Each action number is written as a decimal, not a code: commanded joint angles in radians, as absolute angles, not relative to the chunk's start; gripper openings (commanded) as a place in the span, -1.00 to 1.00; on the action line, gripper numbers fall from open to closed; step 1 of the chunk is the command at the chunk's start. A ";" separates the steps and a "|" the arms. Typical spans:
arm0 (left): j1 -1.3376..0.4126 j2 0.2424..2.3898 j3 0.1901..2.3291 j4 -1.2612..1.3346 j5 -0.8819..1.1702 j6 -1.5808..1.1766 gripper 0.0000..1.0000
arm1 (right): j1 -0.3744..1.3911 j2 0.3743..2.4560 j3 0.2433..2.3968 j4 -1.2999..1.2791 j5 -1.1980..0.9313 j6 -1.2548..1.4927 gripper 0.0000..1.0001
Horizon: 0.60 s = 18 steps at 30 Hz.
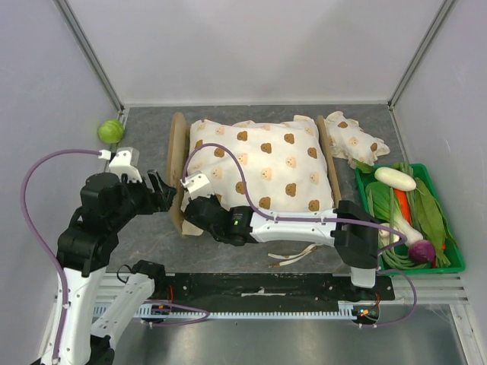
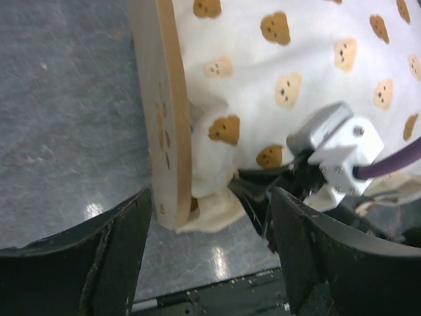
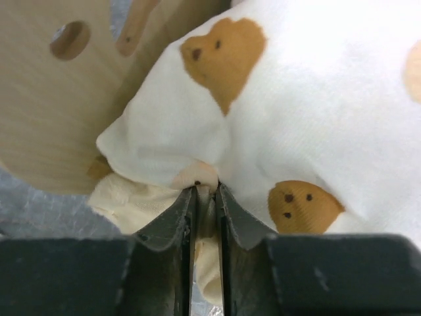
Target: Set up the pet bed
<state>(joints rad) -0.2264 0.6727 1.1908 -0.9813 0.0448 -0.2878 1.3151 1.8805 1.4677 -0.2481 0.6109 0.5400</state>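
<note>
Green round fruit (image 1: 110, 131): upper left of the top view, smooth and glossy, well apart from the job; I leave it alone.
Left end effector (image 1: 162, 192): jaws wide and holding nothing, just left of the headboard's near corner. In its own wrist view the dark fingers (image 2: 112, 253) flank that corner from below.
Pet bed (image 1: 176, 156): middle of the counter (image 1: 144, 228), with the headboard (image 2: 164, 131) toward frame left. It is a flat, rounded panel of pale, smooth wood with small cutouts, rigid and standing on edge.
Step in hand: I judge I am seating the cushion's near-left corner against the headboard.
Right end effector (image 1: 196, 207): jaws narrow, pinching a fold of cream fabric (image 3: 205, 194) at that corner.
Bear-print cushion (image 1: 266, 163): soft, puffy, matte white cloth with brown bear faces, covering the bed base almost fully. It bulges over the near edge.
Next move: I reckon a gentle tuck toward the headboard, then a release. The cloth will bunch easily, so the pull wants to be slow.
Ties (image 1: 293, 257): thin cream strips, limp on the counter below the cushion.
Frilled pillow (image 1: 354, 141): small, same print, crumpled, lying outside the bed at upper right.
Green tray (image 1: 450, 268): hard plastic, lower right, filled with vegetables.
</note>
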 commanded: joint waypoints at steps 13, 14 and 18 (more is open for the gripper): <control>-0.227 0.425 0.982 -0.933 0.365 -0.433 0.20 | 1.016 1.551 1.157 -0.034 0.382 0.408 -0.89; -0.227 0.439 0.974 -0.919 0.392 -0.419 0.17 | 1.002 1.554 1.163 -0.034 0.361 0.387 -0.90; -0.227 0.495 0.979 -0.907 0.391 -0.384 0.10 | 0.971 1.580 1.184 -0.029 0.284 0.359 -0.90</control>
<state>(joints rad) -0.2268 0.4442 0.9764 -0.9691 0.3233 -0.4019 0.9829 1.5696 1.1725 -0.0719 0.3847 0.4263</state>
